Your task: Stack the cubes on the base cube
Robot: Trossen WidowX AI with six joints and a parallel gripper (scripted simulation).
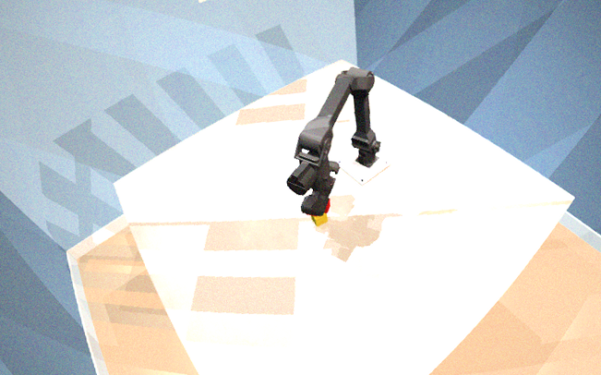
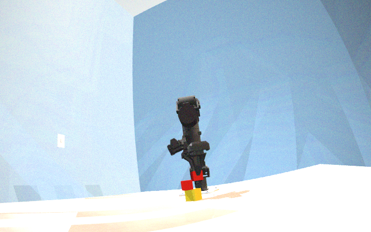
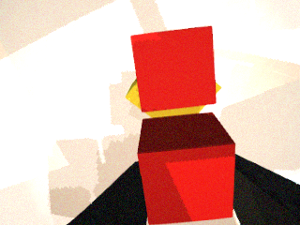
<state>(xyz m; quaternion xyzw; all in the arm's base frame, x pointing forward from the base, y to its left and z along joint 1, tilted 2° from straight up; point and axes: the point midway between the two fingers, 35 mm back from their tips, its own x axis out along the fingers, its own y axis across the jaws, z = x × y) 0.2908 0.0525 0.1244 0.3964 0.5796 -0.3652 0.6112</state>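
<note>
The gripper (image 2: pixel 197 175) points down over the table (image 2: pixel 287 196), its fingers partly closed on a red cube (image 2: pixel 196 175). That cube fills the gap between the jaws, and the fingers clamp its two opposite sides. In the wrist view the held cube (image 3: pixel 187 178) sits in the lower centre, flanked by the dark fingers on either side, its top face mostly lit.

A second red cube (image 2: pixel 187 185) rests on the yellow base (image 2: pixel 193 195). In the exterior view it sits toward the left of the base top, overhanging that edge slightly. In the wrist view this placed cube (image 3: pixel 175 67) covers most of the base (image 3: pixel 164 112), of which only thin yellow slivers show at its left, right and lower edges.

The held cube hangs above and to the right of the placed one in the exterior view, higher than it and apart from the base. Whether the two red cubes touch at their near corners cannot be told from these views.

From the top view, the gripper (image 1: pixel 318 210) hides most of the stack; a sliver of red and the yellow base (image 1: pixel 319 220) show below it.
</note>
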